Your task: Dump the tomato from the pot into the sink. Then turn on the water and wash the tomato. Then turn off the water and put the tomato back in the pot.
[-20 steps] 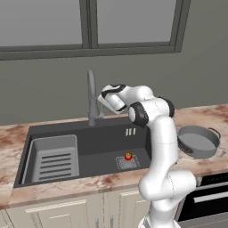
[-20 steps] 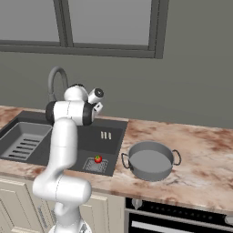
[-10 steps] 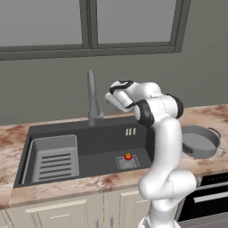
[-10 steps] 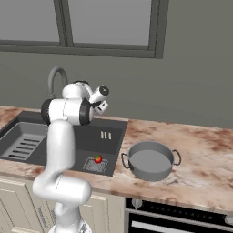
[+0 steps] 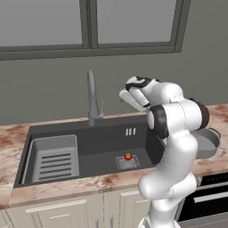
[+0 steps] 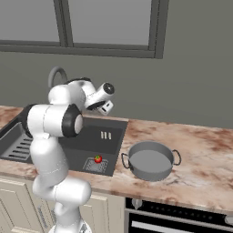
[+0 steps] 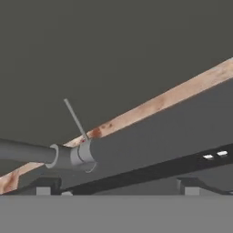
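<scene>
Jaws spread wide, nothing pinched, up by the faucet.

Gripper (image 7: 116, 185) hanging just right of the faucet (image 5: 92, 100), above the sink (image 5: 102, 144). Tomato (image 5: 128, 156) sitting on the drain grate down in the basin. Pot (image 6: 149, 160) parked on the counter (image 6: 200, 157), right of the sink.

A kitchen: a marble-look counter (image 6: 200, 154) carrying a dark sink (image 5: 107, 141) with faucet (image 5: 91, 99), cream cabinets (image 5: 67, 210), an oven (image 6: 182, 217) and a window (image 5: 89, 22).
</scene>
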